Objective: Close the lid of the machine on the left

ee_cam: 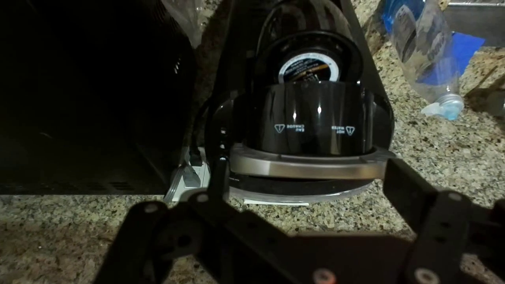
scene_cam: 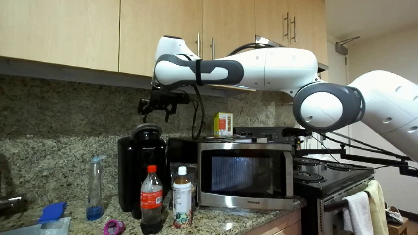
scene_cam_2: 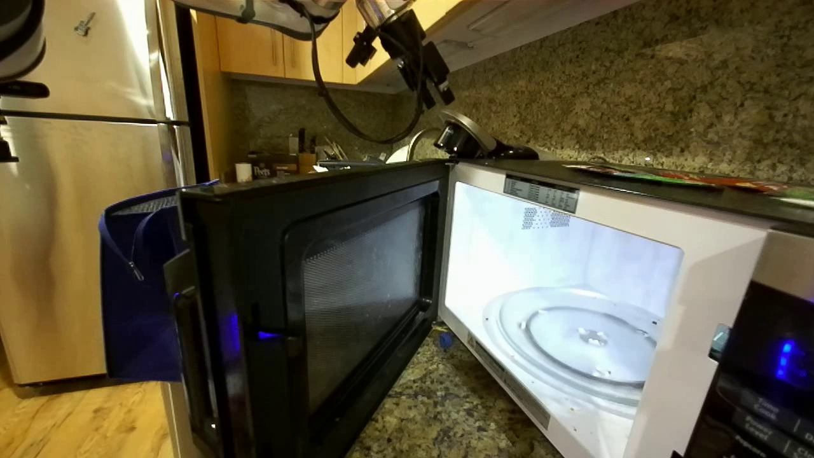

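The machine, a tall black coffee maker (scene_cam: 125, 169), stands left of the microwave. In the wrist view the coffee maker (ee_cam: 380, 102) is seen from above, with a round pod in its opening. Its lid (scene_cam: 146, 130) is raised and tilted up, with a silver rim. The lid also shows in an exterior view (scene_cam_2: 467, 130) and in the wrist view (ee_cam: 311, 118), printed with hot-water warnings. My gripper (scene_cam: 156, 118) is open and empty, just above the lid. In the wrist view my gripper (ee_cam: 305, 169) has its fingers at either end of the rim. I cannot tell whether they touch it.
The microwave (scene_cam: 245, 202) stands beside the coffee maker. Its door (scene_cam_2: 254, 267) is open. A cola bottle (scene_cam: 151, 199) and a white-capped bottle (scene_cam: 182, 205) stand in front. A clear bottle (scene_cam: 94, 189) stands left. Upper cabinets (scene_cam: 156, 39) hang behind the arm.
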